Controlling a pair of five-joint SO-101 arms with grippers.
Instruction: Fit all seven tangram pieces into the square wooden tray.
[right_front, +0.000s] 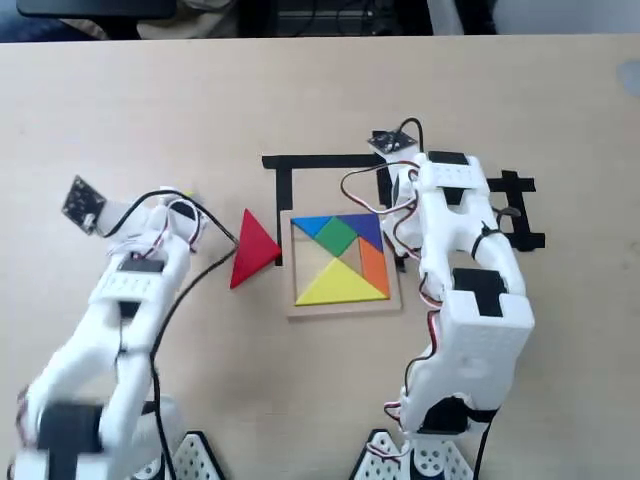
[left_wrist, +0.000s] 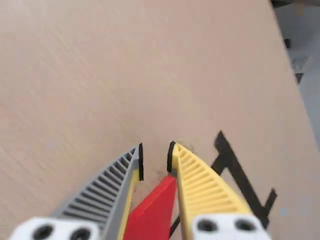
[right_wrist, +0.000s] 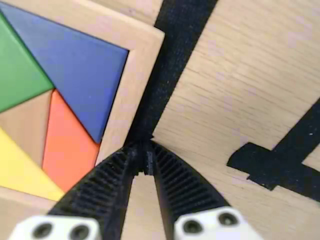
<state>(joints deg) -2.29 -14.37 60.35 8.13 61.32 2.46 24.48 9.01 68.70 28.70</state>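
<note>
Left gripper (left_wrist: 155, 159) near red triangle (left_wrist: 152, 212), in high view just beside tray (right_front: 343, 306), right gripper (right_wrist: 145, 160) closed over black tape (right_wrist: 182, 40)

Triangle piece (right_front: 253, 250), on the table, just left of the tray (right_front: 342, 309) — right tool (right_wrist: 145, 162) at its right edge.

Red triangle (right_front: 253, 250) vivid on pale tan, wood-grained table (right_front: 150, 100). Wooden tray (right_front: 340, 308) light natural timber. Inside it: blue piece (right_front: 312, 226), green piece (right_front: 338, 237), indigo piece (right_front: 368, 228), orange piece (right_front: 373, 265), yellow piece (right_front: 340, 286), plus bare tan triangular area (right_front: 313, 258). Black tape (right_front: 320, 161) lines table. Left gripper (left_wrist: 156, 160): grey finger (left_wrist: 107, 185), yellow finger (left_wrist: 200, 185), both ribbed, black-tipped. Right gripper (right_wrist: 145, 157): black, ribbed, white base. Left arm (right_front: 120, 320) and right arm (right_front: 470, 300) white with black panels.
</note>
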